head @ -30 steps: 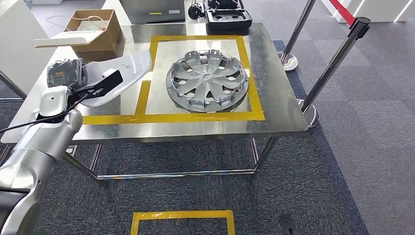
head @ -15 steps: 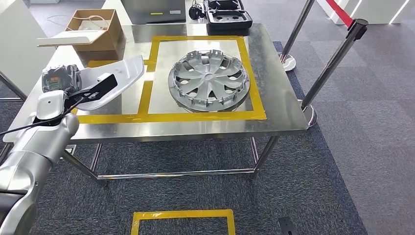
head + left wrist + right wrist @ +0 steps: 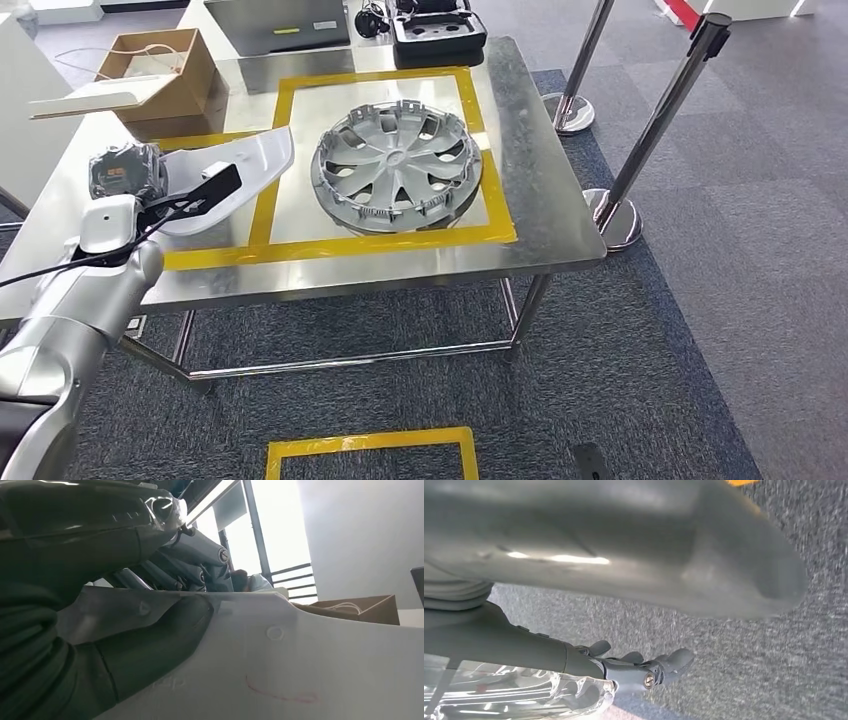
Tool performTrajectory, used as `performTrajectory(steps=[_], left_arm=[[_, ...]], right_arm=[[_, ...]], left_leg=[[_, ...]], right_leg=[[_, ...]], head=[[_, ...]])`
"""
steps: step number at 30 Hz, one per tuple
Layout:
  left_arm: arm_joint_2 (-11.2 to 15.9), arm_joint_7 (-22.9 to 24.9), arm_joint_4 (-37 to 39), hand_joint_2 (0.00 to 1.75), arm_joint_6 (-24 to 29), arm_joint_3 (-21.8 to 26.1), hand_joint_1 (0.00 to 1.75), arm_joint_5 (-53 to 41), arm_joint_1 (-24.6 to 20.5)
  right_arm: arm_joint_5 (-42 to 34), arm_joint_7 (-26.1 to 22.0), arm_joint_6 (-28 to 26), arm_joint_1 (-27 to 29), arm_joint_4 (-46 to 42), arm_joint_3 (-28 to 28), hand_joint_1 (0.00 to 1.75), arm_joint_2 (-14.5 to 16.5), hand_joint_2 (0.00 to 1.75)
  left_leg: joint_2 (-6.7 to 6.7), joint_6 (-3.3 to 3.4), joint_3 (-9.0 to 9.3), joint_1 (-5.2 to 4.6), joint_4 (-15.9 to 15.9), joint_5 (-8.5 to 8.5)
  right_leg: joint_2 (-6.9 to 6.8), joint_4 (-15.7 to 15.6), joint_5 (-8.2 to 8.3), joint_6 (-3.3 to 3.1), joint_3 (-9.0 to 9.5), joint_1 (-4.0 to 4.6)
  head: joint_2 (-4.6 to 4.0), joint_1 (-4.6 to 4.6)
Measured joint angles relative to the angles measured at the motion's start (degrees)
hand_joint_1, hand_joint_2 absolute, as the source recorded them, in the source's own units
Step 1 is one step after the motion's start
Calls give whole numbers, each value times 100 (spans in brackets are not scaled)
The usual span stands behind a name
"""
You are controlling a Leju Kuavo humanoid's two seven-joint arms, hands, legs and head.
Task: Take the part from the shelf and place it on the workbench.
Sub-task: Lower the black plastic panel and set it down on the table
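A silver hubcap (image 3: 392,166) lies inside a yellow tape rectangle (image 3: 497,232) (a second taped outline (image 3: 368,441) marks the carpet (image 3: 700,300)). An open cardboard box (image 3: 160,70) and a black case (image 3: 437,28) sit at the far edge, beside two chrome stanchions (image 3: 655,120).

A hubcap (image 3: 393,165) and cardboard box (image 3: 165,82) crowd the workbench (image 3: 540,215).

The left robot hand (image 3: 128,172) is mostly hidden behind its wrist housing and the white part (image 3: 235,170) it grips, the bench (image 3: 540,215) is cut off at the left edge, and the right robot hand (image 3: 649,667) shows blurred.
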Motion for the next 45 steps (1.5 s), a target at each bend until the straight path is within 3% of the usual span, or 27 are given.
performTrajectory(steps=[2,3,4,6,7,9,12,14,16,17,18,19,21,23,25,28,31,33,34,35,36,38,39,43,45], left_arm=[[3,10,3,175,-30,-14,175,-35,35],[2,11,3,175,-42,-22,175,-48,53],[2,12,3,175,-49,-32,175,-60,62],[3,15,3,175,-60,-44,175,-75,51],[3,18,3,175,-69,-48,175,-79,34],[0,27,3,175,-84,-51,175,-82,11],[-7,36,-1,175,-92,-53,175,-87,1],[-11,38,-3,175,-92,-52,175,-98,-17],[-14,43,-1,175,-92,-51,175,-108,-22],[-16,46,0,175,-92,-51,175,-110,-11],[-18,46,1,175,-92,-52,175,-111,1],[-18,47,1,175,-92,-52,175,-112,10],[-19,48,2,175,-92,-51,175,-111,17],[-16,49,9,175,-92,-49,175,-110,9],[-8,50,16,175,-91,-47,175,-106,16],[6,52,16,175,-89,-39,175,-51,36],[44,109,28,175,-94,8,175,14,59],[72,140,43,175,-97,42,175,29,106],[81,147,47,175,-97,54,175,31,124],[90,155,49,175,-99,64,175,33,133],[101,167,49,175,-107,75,175,34,134],[121,198,52,175,-136,96,175,36,126],[131,214,55,175,-149,103,175,36,130],[153,238,63,175,-159,128,175,36,156],[152,239,66,175,-155,134,175,37,155]], right_arm=[[-7,4,-1,1,0,1,0,5,0],[-11,6,-1,1,0,1,0,5,0],[-14,7,-1,1,0,1,0,7,0],[-16,3,-1,-2,0,0,0,10,0],[-16,1,0,-8,0,0,0,13,0],[-18,-2,0,-13,0,1,0,17,0],[-22,-2,1,-10,0,1,0,22,0],[-22,-2,1,-25,0,3,0,22,0],[-26,-2,1,-23,0,4,0,17,0],[-28,-1,1,-15,0,3,0,13,0],[-31,-1,1,-8,0,3,0,9,0],[-31,-1,1,-4,0,3,0,7,0],[-31,-2,1,-2,1,3,0,0,0],[-30,-1,4,-7,3,5,0,-6,0],[-29,8,7,-8,3,7,0,-10,0],[-28,14,7,-10,2,7,0,-16,0],[-27,8,6,-18,2,16,0,-15,0],[-27,7,6,-3,2,20,0,-13,0],[-27,7,6,2,2,20,0,-14,0],[-27,7,6,4,2,20,0,-14,0],[-27,5,6,5,2,21,0,-13,0],[-25,-1,6,1,2,26,0,-10,0],[-24,-3,6,1,2,28,0,-10,0],[-22,-4,6,9,1,30,0,-6,0],[-22,-4,6,5,0,33,0,-7,0]], left_leg=[[-10,-25,-426,23,655,-141],[-9,-28,-512,36,702,-51],[-9,-28,-474,48,508,151],[-18,-22,-149,61,-277,630],[-29,-13,14,53,-625,758],[-54,26,155,28,-902,762],[-54,142,230,39,-948,712],[-45,216,311,51,-968,679],[-39,271,361,31,-966,627],[-40,286,388,17,-965,599],[-43,292,424,4,-964,565],[-46,292,473,-7,-963,526],[-43,273,597,-17,-967,432],[-37,227,665,-22,-978,359],[-32,161,689,-25,-985,337],[-30,76,595,-16,-766,330],[-35,-10,-43,13,230,29],[-33,-41,-412,37,610,-105],[-32,-46,-445,47,503,15],[-31,-43,-366,54,199,252],[-30,-35,-211,57,-234,539],[-29,-10,62,33,-891,814],[-30,18,131,16,-1026,846],[-34,147,205,18,-1050,869],[-29,208,237,36,-1069,858]], right_leg=[[20,2,-38,-10,39,-6],[34,3,-62,-2,70,-11],[48,4,-91,12,112,-17],[72,-1,-159,61,205,-24],[82,-1,-186,92,230,-21],[95,-13,-199,167,241,-13],[69,60,-217,247,228,-13],[26,489,-394,266,9,-7],[9,1261,-654,272,-443,12],[9,1559,-721,267,-655,21],[9,1661,-681,251,-780,31],[8,1521,-519,225,-788,42],[-2,756,3,147,-536,78],[-32,143,241,85,-315,128],[-47,-3,195,40,-263,164],[-30,-81,203,-29,-115,124],[1,-124,149,-77,-11,90],[19,-124,98,-82,34,83],[27,-124,72,-74,69,82],[34,-123,44,-64,111,81],[38,-124,13,-48,157,81],[47,-126,-37,-2,214,87],[49,-127,-59,30,222,90],[36,-43,-171,159,197,87],[16,515,-444,204,-87,84]], head=[[0,1],[0,1],[0,2],[-1,1],[-1,-3],[-1,-7],[0,1],[0,10],[0,15],[0,14],[0,15],[0,15],[0,16],[0,3],[0,-11],[0,-20],[0,-37],[0,-37],[0,-36],[0,-35],[0,-35],[0,-33],[0,-31],[0,-21],[0,-8]])
